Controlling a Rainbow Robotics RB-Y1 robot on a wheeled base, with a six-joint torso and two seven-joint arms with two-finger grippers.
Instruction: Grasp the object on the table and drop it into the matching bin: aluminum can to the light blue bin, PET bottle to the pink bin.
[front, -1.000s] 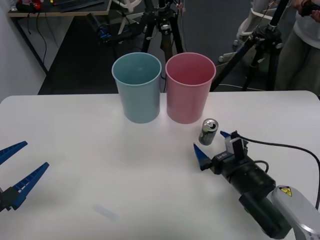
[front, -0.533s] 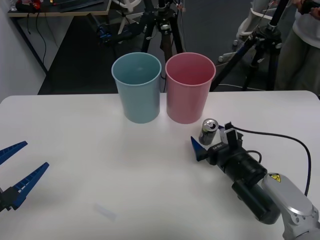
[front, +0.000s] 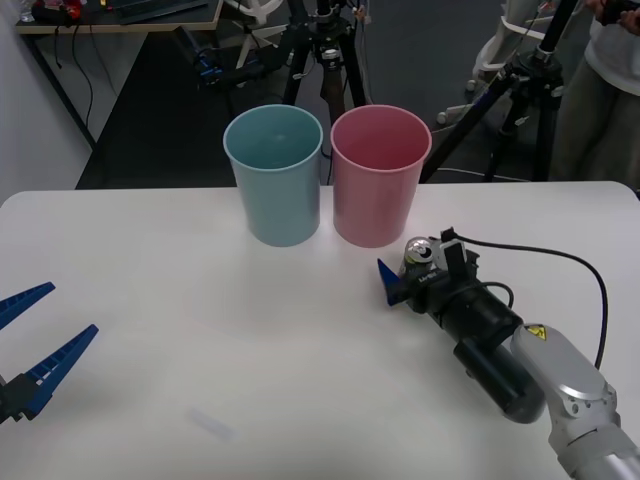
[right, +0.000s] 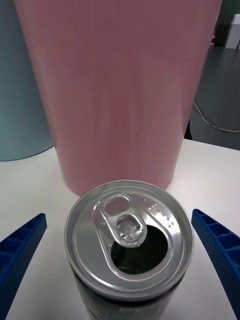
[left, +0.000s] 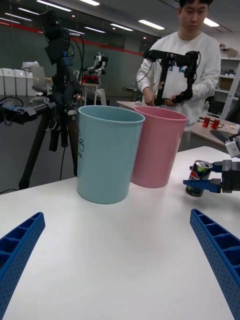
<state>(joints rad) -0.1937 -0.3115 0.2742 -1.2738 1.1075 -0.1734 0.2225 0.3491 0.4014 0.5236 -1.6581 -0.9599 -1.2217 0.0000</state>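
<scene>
The aluminum can (front: 417, 254) stands upright on the table (front: 200, 330), just in front of the pink bin (front: 379, 175) and a little to its right. From the front view I see my right gripper (front: 415, 272) reaching in around it, one blue finger at the can's left, jaws spread and not yet pressing. The light blue bin (front: 275, 175) stands just left of the pink one. My left gripper (front: 35, 335) waits at the near left edge, fingers apart.

On the right wrist view the can (right: 129, 245) sits between the two open fingers (right: 20, 247), gaps on both sides. Its silver top shows the pull tab and an open mouth; the wall below is dark.

On the left wrist view the can (left: 199, 177) looks dark green with a silver rim, right of both bins.
</scene>
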